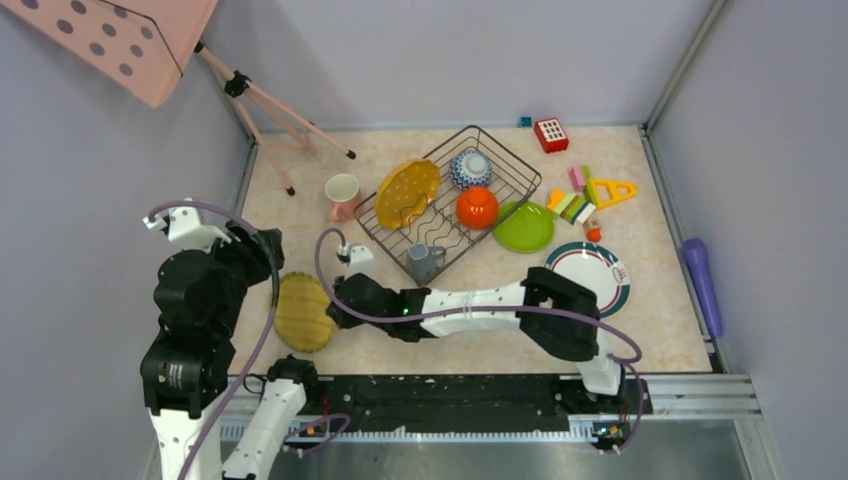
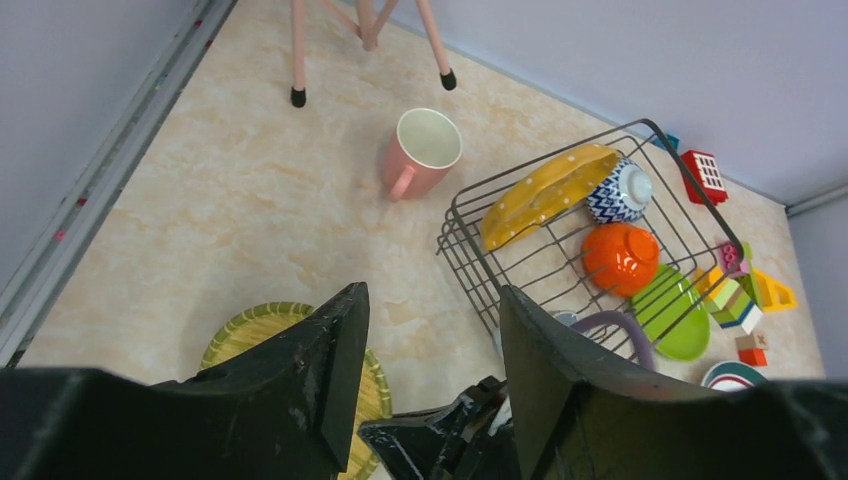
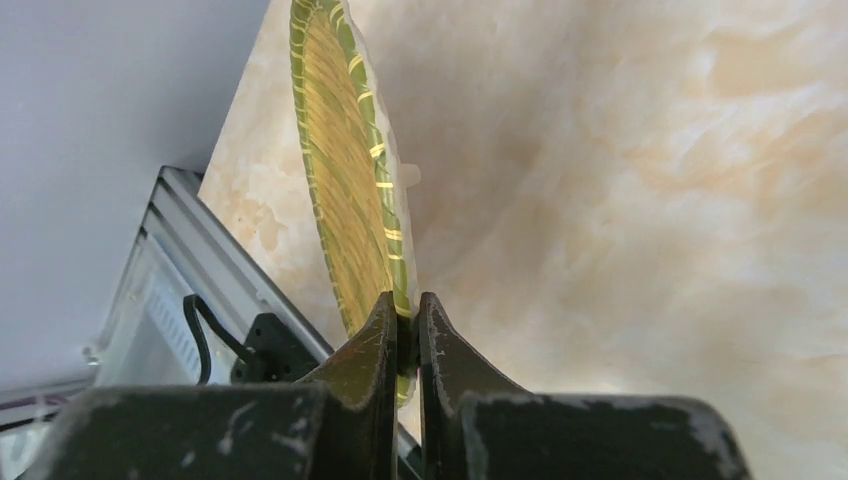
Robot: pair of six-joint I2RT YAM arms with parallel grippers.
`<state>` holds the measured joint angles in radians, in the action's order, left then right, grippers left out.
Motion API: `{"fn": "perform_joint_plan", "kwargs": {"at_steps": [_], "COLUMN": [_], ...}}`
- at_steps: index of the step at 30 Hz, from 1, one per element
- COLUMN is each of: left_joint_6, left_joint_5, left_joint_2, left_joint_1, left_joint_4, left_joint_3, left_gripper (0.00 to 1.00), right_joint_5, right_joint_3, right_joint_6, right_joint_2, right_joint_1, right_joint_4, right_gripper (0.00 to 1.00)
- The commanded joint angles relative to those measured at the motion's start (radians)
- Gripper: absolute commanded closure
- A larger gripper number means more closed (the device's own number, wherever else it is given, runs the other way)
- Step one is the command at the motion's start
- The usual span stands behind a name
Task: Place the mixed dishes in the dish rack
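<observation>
My right gripper [image 1: 335,312] is shut on the rim of a yellow woven plate [image 1: 303,312], seen edge-on in the right wrist view [image 3: 350,170]; the plate also shows in the left wrist view [image 2: 262,330]. My left gripper [image 2: 432,310] is open and empty, raised above the table's left side. The dish rack [image 1: 505,166] holds the other yellow plate [image 1: 407,192], the patterned bowl [image 1: 470,168], the orange-red bowl [image 1: 477,207] and the grey mug [image 1: 423,263]. The pink mug [image 1: 343,195] stands left of the rack. The lime green plate [image 1: 524,228] and white green-rimmed plate [image 1: 588,276] lie to its right.
Coloured toy blocks [image 1: 580,195] lie at the back right, with a red block [image 1: 551,134] near the wall. A purple cylinder [image 1: 702,285] lies along the right edge. Pink tripod legs [image 1: 275,120] stand at the back left.
</observation>
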<state>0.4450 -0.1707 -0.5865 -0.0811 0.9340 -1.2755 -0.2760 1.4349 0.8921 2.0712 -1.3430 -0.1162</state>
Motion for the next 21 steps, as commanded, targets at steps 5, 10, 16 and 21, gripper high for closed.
{"fn": "perform_joint_plan", "kwargs": {"at_steps": [5,10,16,21], "left_joint_6": [0.023,0.056,0.070,0.061], "left_joint_5": [0.118,0.093,0.152,0.247], "left_joint_2": [0.006,0.011,0.019,0.039], "left_joint_1": [0.001,0.001,0.001,0.001], "left_joint_4": [-0.057,-0.059,-0.117,-0.159], "left_joint_3": [-0.020,-0.027,0.001,0.020], "left_gripper": [0.43,0.43,0.44,0.45], "right_joint_5": [-0.046,-0.005,0.025,-0.005], "right_joint_3": [-0.015,-0.045,-0.089,-0.151], "right_joint_6": [-0.402,-0.559,-0.764,-0.970], "right_joint_2": [-0.313,-0.441,-0.595,-0.732], "right_joint_1": [0.072,0.110,0.147,0.199], "right_joint_4": [0.020,0.017,-0.007,-0.021], "right_gripper": [1.00,1.00,1.00,1.00]}}
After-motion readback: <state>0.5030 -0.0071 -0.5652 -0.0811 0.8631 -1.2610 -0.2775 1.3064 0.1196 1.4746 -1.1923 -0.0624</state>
